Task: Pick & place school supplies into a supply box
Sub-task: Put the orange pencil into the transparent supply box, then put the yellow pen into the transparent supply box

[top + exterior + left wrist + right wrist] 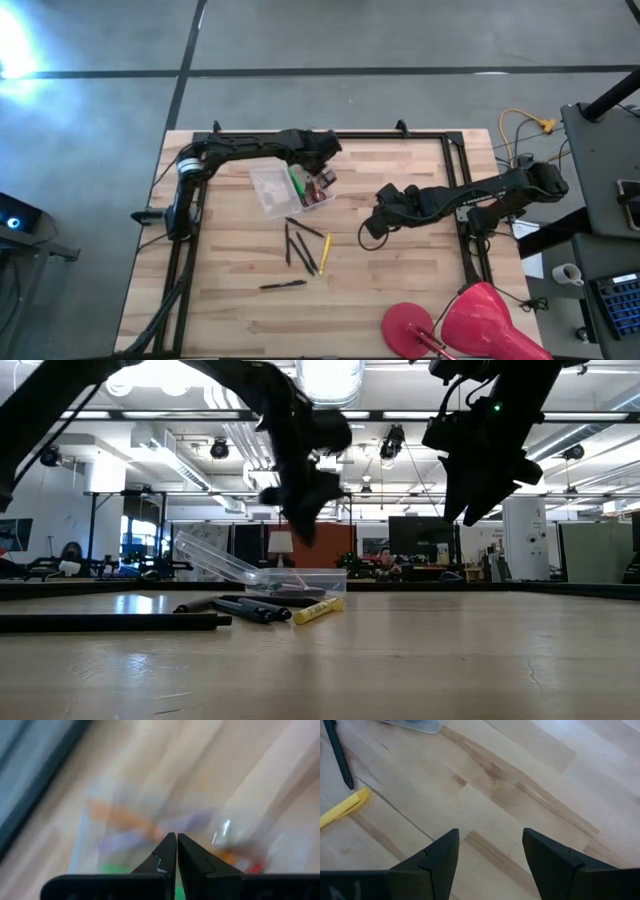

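Supply box: your clear case (277, 189) lies open on the table (400, 300), toward 11 o'clock from the table's middle; in the low view one half (215, 557) tilts up like a ramp.
In the box: you can see a green pen (297, 183) and something orange; the left wrist view shows them only as blurred colours.
Red scissors: the red handles (318, 192) sit at the box's 3 o'clock end, under the left gripper.
Loose supplies: at 6 o'clock from the box lie a few dark pens (297, 250) and a yellow one (324, 254) just beside them; one more black pen (283, 285) lies apart, farther toward 6 o'clock.
Left gripper: yours (322, 172) hangs over the box's 3 o'clock end, fingers (165, 857) pressed together on nothing.
Right gripper: yours (378, 212) hovers above bare wood at 3 o'clock from the box, fingers (436, 857) partly open, holding nothing.
Lamp: a red dome lamp (480, 320) sits at the table's 5 o'clock corner.
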